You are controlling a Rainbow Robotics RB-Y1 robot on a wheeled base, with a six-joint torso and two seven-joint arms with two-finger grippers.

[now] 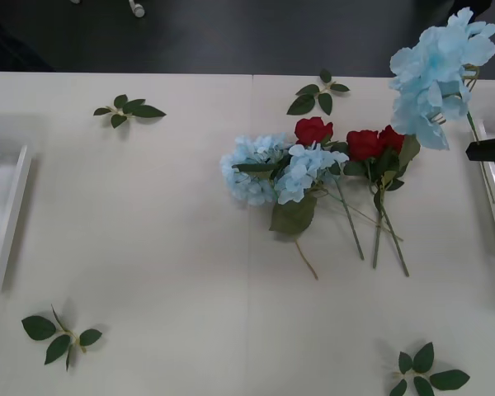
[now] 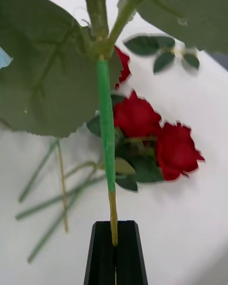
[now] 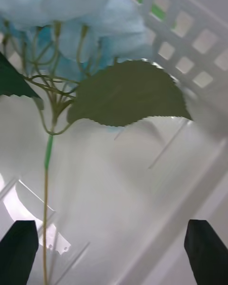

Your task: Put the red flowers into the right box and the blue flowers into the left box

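Blue flowers (image 1: 274, 169) lie mid-frame on the white table (image 1: 148, 247), two clusters beside three red flowers (image 1: 365, 144), stems crossing. A third blue flower (image 1: 437, 70) hangs at upper right, its stem pinched in the closed right gripper (image 2: 114, 247). Loose leaf sprigs (image 1: 129, 110) dot the corners. The left gripper (image 3: 114, 240) is open over the left box (image 1: 7, 219), a blue flower lying there; the right box (image 1: 493, 198) edges the frame's right
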